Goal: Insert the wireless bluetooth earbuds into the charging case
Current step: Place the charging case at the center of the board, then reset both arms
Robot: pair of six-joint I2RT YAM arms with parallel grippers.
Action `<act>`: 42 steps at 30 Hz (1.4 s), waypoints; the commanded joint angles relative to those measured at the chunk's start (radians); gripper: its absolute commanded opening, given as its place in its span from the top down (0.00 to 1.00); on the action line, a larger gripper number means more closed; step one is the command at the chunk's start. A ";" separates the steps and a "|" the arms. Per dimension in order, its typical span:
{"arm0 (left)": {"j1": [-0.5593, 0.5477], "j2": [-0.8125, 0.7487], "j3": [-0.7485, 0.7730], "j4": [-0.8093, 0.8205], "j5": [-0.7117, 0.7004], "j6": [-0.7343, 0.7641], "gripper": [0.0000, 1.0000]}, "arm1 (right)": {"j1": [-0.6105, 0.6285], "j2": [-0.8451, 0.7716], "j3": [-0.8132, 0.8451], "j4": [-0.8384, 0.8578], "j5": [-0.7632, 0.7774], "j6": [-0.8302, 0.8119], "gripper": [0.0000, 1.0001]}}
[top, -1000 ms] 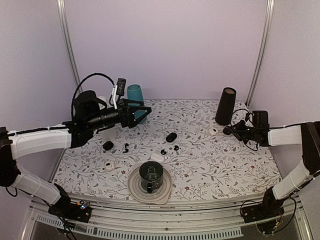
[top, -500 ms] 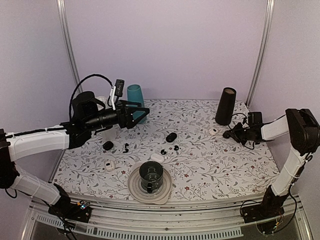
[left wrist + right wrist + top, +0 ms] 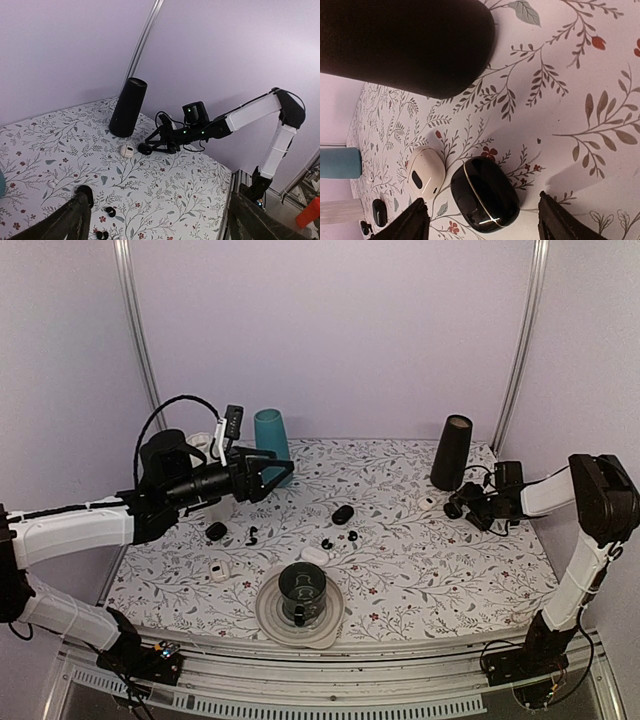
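Observation:
Two tiny black earbuds [image 3: 327,543] [image 3: 352,536] lie near the table's middle, and a third [image 3: 252,536] lies further left; the left wrist view shows them low down [image 3: 110,211]. A closed glossy black charging case [image 3: 485,195] lies flat on the floral cloth at the right back [image 3: 452,510]. My right gripper [image 3: 481,200] is open with that case between its fingers, which do not touch it. My left gripper [image 3: 285,465] hangs open and empty high over the left back, far from the earbuds.
A white case [image 3: 426,172] lies beside the black one, under a tall black cylinder [image 3: 452,452]. Other black cases [image 3: 343,514] [image 3: 216,531] and white cases [image 3: 314,555] [image 3: 220,570] are scattered about. A dark cup [image 3: 301,590] stands on a plate [image 3: 270,615] at the front. A teal cup [image 3: 270,430] stands at the back left.
My right gripper has opened around the black case, and its arm has folded upward at the elbow. The left arm has drifted slightly left and lower.

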 commanded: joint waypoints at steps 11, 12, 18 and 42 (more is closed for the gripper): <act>0.021 -0.020 -0.041 -0.004 -0.006 0.019 0.04 | 0.071 -0.215 -0.028 -0.163 0.126 -0.113 0.01; 0.022 -0.017 -0.041 -0.001 -0.005 0.022 0.04 | 0.098 -0.253 -0.032 -0.171 0.140 -0.118 0.01; 0.024 -0.002 -0.042 -0.011 -0.028 0.044 0.04 | 0.257 -0.449 -0.071 -0.192 0.239 -0.145 0.01; 0.031 -0.118 -0.083 -0.146 -0.194 0.153 0.04 | 0.728 -0.627 0.156 -0.209 0.340 -0.243 0.01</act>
